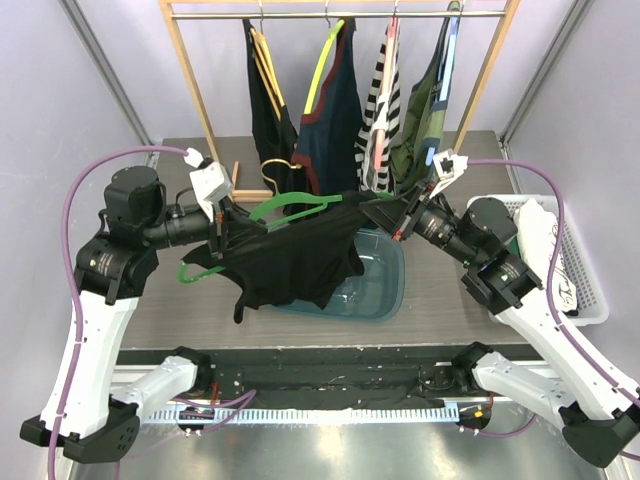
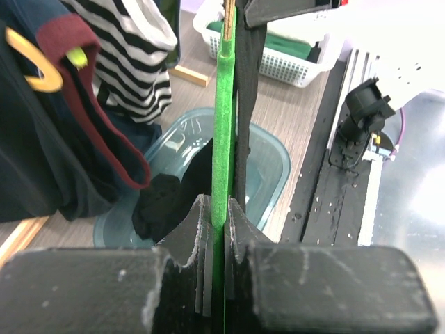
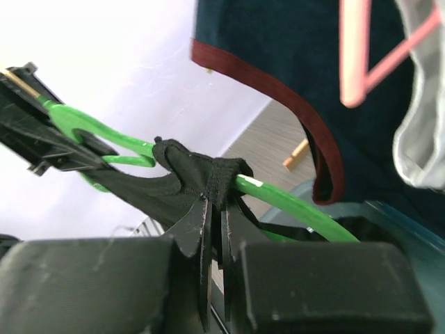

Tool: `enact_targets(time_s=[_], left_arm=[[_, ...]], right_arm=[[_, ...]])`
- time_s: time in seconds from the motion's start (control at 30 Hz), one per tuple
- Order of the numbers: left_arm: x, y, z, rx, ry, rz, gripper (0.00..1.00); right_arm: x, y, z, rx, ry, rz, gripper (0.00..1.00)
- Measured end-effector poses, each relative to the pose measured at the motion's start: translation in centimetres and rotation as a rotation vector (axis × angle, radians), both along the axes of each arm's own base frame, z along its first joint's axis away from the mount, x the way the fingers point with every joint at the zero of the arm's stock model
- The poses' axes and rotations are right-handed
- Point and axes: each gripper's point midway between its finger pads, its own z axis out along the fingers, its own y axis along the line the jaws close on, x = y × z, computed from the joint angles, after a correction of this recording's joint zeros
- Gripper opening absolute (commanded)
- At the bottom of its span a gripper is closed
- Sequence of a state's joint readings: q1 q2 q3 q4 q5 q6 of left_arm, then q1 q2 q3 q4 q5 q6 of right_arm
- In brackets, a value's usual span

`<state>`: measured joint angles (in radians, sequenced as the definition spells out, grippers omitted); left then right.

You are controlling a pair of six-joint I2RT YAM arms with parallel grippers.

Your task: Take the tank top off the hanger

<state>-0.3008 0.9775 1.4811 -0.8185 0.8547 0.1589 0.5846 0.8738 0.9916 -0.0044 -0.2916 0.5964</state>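
Green hanger (image 2: 222,125) sits pinched in the left gripper (image 2: 221,207); right gripper (image 3: 215,210) clamps a strap of the black tank top (image 3: 198,174) (above a tub (image 1: 388,288)).

Over the tub (image 1: 388,288), tank top (image 1: 295,255) on hanger (image 1: 300,204), rack (image 1: 190,80) behind (basket (image 1: 590,292) at the right)

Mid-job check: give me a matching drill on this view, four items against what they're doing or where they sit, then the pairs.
Things:
1. left gripper
2. right gripper
3. teal tub
4. white basket

States or places:
A. at the right edge of the table, cloth inside
B. shut on a strap of the black tank top
C. on the table, under the black tank top
D. shut on the green hanger

Pairs: 1-D, 2-B, 3-C, 4-A
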Motion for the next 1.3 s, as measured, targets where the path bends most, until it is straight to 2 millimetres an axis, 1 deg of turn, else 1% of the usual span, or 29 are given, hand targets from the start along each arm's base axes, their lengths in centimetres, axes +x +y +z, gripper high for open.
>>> enact_targets(time_s=[0.13,0.23,0.5,0.63,0.77,1.03,1.13,1.27,1.3], left_arm=[[-0.2,0.3,-0.9,0.024,-0.001,0.002,0.0],[-0.4,0.5,-1.3,0.036,-0.015,0.002,0.0],[-0.6,1.0,-2.6,0.073,-0.048,0.005,0.0],[-0.7,1.1,-2.6,0.087,-0.069,0.004,0.0],[-0.9,1.3,-2.7,0.098,-0.088,0.002,0.0],[-0.9,1.4,-2.7,0.108,-0.105,-0.004,0.0],[-0.8,1.4,-2.7,0.109,-0.108,-0.005,0.0],[-0.7,1.2,-3.0,0.117,-0.107,-0.015,0.0],[-0.7,1.2,-3.1,0.122,-0.103,-0.017,0.0]], right_arm=[[0.0,-0.7,-0.8,-0.026,0.022,-0.032,0.02],[-0.5,-1.1,-1.0,-0.04,0.028,-0.038,0.08],[-0.8,-1.7,-2.5,-0.083,0.076,-0.053,0.06],[-1.0,-3.0,-2.7,-0.097,0.085,-0.111,0.01],[-0.7,-4.6,-3.1,-0.112,0.102,-0.203,0.01],[-0.1,-6.1,-2.5,-0.119,0.117,-0.304,0.01],[0.6,-7.8,-2.9,-0.127,0.146,-0.41,0.01],[1.0,-9.7,-3.3,-0.111,0.186,-0.523,0.01],[1.1,-10.4,-3.3,-0.11,0.192,-0.564,0.01]])
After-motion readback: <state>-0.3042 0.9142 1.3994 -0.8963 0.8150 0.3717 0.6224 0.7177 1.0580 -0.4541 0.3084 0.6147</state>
